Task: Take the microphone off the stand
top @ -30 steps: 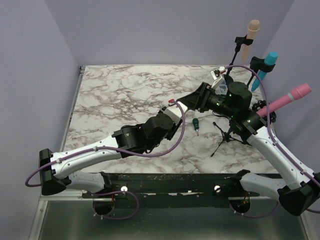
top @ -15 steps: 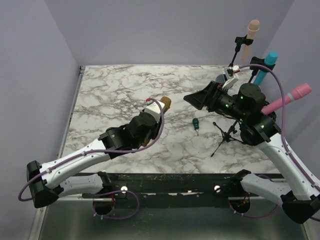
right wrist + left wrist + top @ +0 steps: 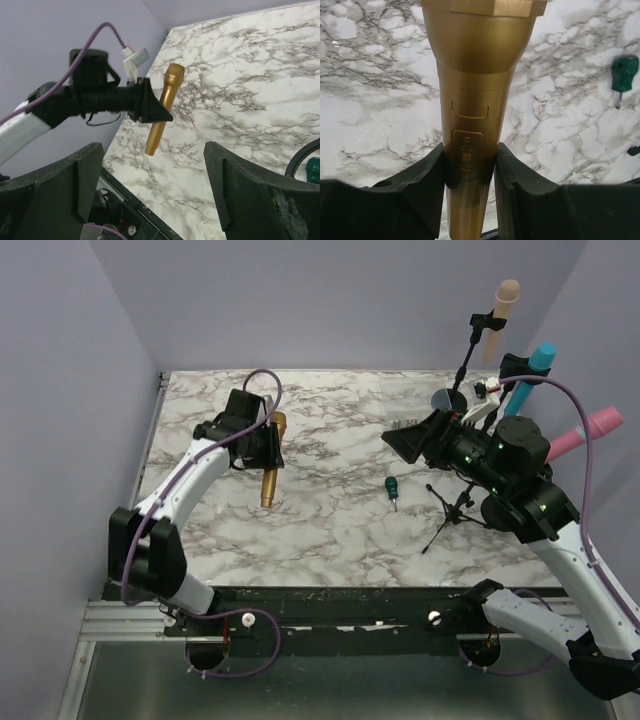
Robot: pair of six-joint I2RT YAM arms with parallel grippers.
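Observation:
My left gripper (image 3: 262,448) is shut on a gold microphone (image 3: 270,468) and holds it above the left middle of the marble table, head up and handle pointing down. In the left wrist view the pads (image 3: 427,172) clamp the microphone's body (image 3: 475,95) at its on/off switch. The right wrist view shows the microphone (image 3: 162,107) in the air, gripped by the left gripper (image 3: 150,109). A bare black tripod stand (image 3: 452,510) stands at the right. My right gripper (image 3: 408,440) is open and empty, left of that stand, facing the left arm.
A peach microphone (image 3: 506,302), a teal one (image 3: 538,362) and a pink one (image 3: 592,428) sit on stands along the right edge. A small green object (image 3: 391,487) lies on the table (image 3: 330,530) beside the tripod; it also shows in the left wrist view (image 3: 624,72).
My left arm has swung from the table's middle to the left, carrying the gold microphone away from the tripod stand. My right gripper has drawn back slightly to the right, still open.

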